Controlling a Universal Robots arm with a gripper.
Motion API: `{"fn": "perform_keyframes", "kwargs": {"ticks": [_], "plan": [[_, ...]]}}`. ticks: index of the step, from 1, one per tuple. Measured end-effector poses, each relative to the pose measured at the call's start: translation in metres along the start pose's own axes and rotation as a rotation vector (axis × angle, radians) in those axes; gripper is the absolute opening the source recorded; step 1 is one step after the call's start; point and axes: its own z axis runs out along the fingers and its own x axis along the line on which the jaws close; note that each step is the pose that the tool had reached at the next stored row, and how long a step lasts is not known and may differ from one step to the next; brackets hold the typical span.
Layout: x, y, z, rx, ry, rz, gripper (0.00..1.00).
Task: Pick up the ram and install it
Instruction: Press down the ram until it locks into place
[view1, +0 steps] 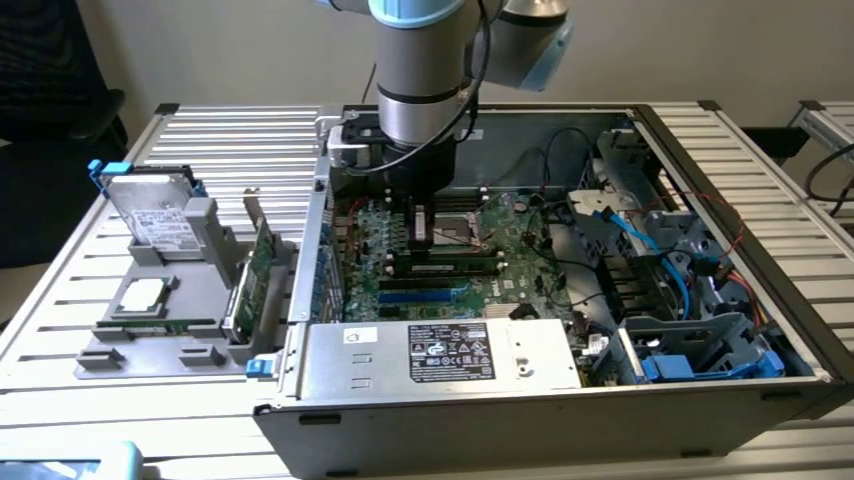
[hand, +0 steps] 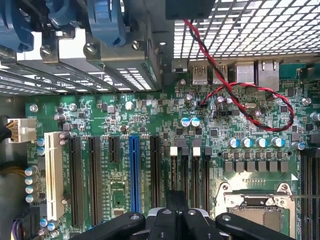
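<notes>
Inside the open computer case, my gripper hangs low over the green motherboard. Its dark fingers are shut together with nothing visible between them. The ram, a thin green stick with dark chips, stands along a slot just in front of the gripper. I cannot tell whether the fingers touch it. In the wrist view the shut gripper sits right over the narrow black memory slots, beside the processor socket.
A grey fixture on the exterior view's left holds a hard drive, a green expansion card and another thin green strip. The power supply, blue cables and drive cages crowd the case.
</notes>
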Motion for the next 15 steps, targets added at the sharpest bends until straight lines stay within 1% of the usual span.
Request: {"fn": "perform_keyframes", "kwargs": {"ticks": [4,12,15], "plan": [[-0.0005,0.0019,0.0007,0.0014,0.0003,0.000,0.11],[-0.0008,0.0024,0.0056,0.0054,0.0001,0.000,0.11],[-0.0008,0.0025,0.0056,0.0057,0.0003,0.000,0.11]]}}
